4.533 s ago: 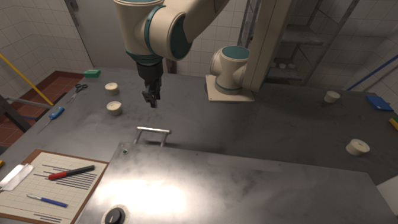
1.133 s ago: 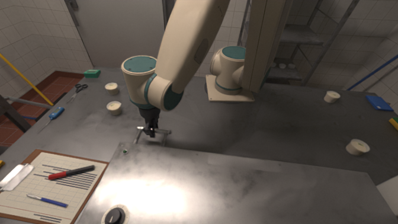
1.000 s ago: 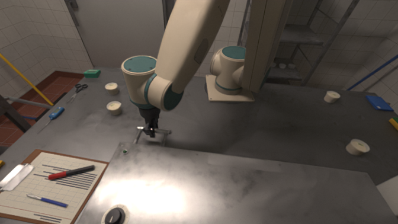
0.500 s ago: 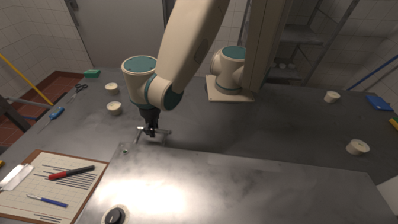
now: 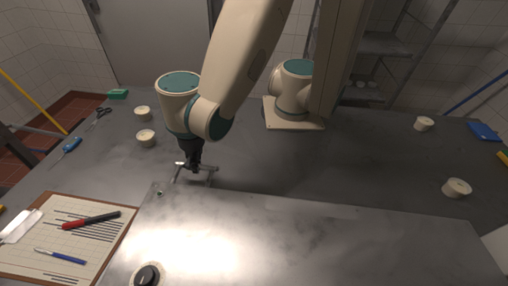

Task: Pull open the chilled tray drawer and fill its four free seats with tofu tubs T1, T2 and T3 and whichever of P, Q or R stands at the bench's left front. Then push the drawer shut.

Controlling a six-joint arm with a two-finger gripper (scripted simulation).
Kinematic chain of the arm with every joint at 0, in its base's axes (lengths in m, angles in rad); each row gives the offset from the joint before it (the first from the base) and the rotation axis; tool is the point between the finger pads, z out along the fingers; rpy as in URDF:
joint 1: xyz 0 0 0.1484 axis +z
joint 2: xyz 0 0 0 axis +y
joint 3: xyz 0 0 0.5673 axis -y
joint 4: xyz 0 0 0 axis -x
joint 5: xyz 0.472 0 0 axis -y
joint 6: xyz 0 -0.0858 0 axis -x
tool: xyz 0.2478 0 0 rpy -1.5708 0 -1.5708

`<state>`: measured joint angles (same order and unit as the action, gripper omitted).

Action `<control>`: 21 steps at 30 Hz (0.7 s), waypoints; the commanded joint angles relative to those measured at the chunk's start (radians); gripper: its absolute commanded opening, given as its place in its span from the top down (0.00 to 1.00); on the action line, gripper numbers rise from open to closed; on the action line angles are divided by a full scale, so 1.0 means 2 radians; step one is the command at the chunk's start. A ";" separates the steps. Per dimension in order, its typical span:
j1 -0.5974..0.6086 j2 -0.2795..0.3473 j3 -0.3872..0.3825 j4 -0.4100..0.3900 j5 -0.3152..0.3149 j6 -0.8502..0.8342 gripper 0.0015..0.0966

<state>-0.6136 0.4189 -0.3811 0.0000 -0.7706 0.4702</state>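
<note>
My gripper (image 5: pixel 195 169) hangs straight down at the drawer handle (image 5: pixel 195 167), a metal bar on two stems at the front of the steel cabinet (image 5: pixel 264 234), and it is closed on the bar. The drawer is closed under the cabinet top, so its seats are hidden. Two white tofu tubs (image 5: pixel 143 112) (image 5: pixel 146 137) stand on the bench to the left of the gripper. Two more tubs (image 5: pixel 423 123) (image 5: pixel 456 187) stand far to the right.
Behind the work the arm's base (image 5: pixel 293 113) sits on the bench, with a wire shelf rack (image 5: pixel 378 56) beyond. Scissors (image 5: pixel 99 114), a blue knife (image 5: pixel 68 148) and a green box (image 5: pixel 117 93) lie left. A clipboard with pens (image 5: pixel 64 234) lies beside the cabinet.
</note>
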 commanded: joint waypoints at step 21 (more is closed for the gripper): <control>-0.002 -0.003 -0.005 0.000 0.003 0.002 0.93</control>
<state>-0.6166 0.4139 -0.3897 0.0001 -0.7639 0.4735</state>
